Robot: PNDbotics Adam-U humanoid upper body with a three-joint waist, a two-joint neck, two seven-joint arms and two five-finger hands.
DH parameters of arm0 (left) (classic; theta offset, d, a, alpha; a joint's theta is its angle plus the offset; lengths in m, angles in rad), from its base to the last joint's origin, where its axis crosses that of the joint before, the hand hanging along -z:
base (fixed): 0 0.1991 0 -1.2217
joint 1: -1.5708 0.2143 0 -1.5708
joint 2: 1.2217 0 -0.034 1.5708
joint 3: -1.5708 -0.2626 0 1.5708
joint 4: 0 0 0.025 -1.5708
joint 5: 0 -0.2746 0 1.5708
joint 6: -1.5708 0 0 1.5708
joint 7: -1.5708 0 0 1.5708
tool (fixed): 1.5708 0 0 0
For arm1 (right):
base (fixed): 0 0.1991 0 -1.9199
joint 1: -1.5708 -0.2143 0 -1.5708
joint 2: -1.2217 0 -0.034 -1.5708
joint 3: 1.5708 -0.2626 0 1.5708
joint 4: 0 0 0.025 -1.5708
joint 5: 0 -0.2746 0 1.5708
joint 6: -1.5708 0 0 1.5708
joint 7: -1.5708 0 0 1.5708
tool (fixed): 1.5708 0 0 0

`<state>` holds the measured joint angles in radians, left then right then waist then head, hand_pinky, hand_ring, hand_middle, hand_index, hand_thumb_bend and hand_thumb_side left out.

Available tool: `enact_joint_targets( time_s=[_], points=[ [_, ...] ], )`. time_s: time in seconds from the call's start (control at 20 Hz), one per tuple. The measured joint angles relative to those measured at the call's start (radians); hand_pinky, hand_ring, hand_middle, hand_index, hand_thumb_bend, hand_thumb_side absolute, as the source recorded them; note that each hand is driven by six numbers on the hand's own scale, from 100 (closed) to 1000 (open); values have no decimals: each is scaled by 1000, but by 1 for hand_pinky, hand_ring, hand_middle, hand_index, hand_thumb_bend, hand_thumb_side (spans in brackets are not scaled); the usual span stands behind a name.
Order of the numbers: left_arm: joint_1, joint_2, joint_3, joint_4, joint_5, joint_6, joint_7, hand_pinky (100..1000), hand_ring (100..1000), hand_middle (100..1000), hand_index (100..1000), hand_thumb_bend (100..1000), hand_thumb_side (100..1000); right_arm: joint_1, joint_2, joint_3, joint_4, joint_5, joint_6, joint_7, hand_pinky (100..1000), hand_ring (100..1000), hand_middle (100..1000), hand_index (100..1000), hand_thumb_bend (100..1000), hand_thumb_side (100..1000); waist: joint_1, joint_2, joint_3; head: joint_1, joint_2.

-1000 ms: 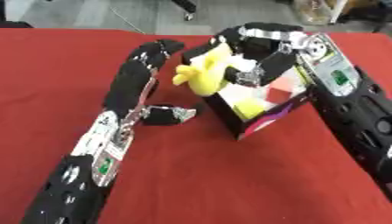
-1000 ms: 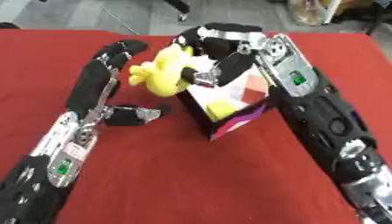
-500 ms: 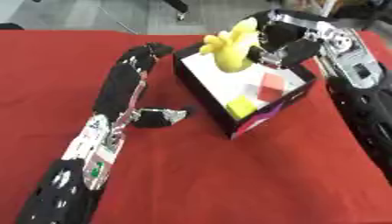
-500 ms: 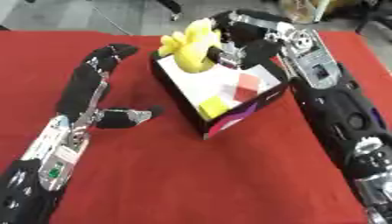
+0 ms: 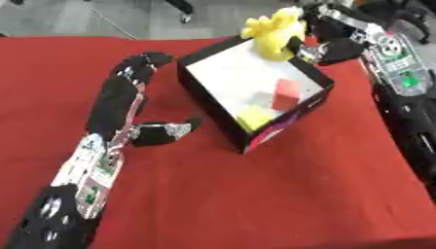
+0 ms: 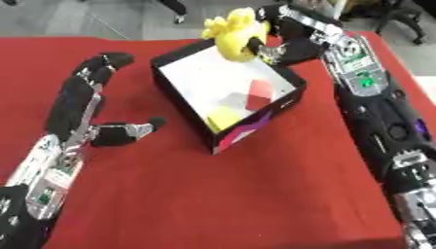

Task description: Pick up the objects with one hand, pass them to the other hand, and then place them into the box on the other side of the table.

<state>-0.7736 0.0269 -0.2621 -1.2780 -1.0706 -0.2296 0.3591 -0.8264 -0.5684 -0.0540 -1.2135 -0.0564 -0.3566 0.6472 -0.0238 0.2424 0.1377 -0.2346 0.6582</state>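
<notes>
Yellow toy [image 5: 274, 30] risen above box [image 5: 213, 111] far corner, pinched in right hand [image 5: 328, 36].

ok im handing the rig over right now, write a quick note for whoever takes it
Right hand: shut on the yellow toy, held over the far corner of the box, not yet released.
Left hand: open and holding nothing, held above the red table just left of the box.
In the box: a red block and a yellow block on the white floor.
Done: the toy is in the right hand and at the box.
Left: lower the toy inside, open the hand, pull clear. No other loose objects show on the table.
</notes>
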Motion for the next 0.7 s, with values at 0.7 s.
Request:
enact_joint_targets(
  time_s=[0.7],
  points=[
    [0,7,0,0,0,-2,3,867,778,770,873,691,468,4,-3,24,46,204,-208,-76,960,991,1000,946,100,109,3,0,2,-23,0]
  ],
)
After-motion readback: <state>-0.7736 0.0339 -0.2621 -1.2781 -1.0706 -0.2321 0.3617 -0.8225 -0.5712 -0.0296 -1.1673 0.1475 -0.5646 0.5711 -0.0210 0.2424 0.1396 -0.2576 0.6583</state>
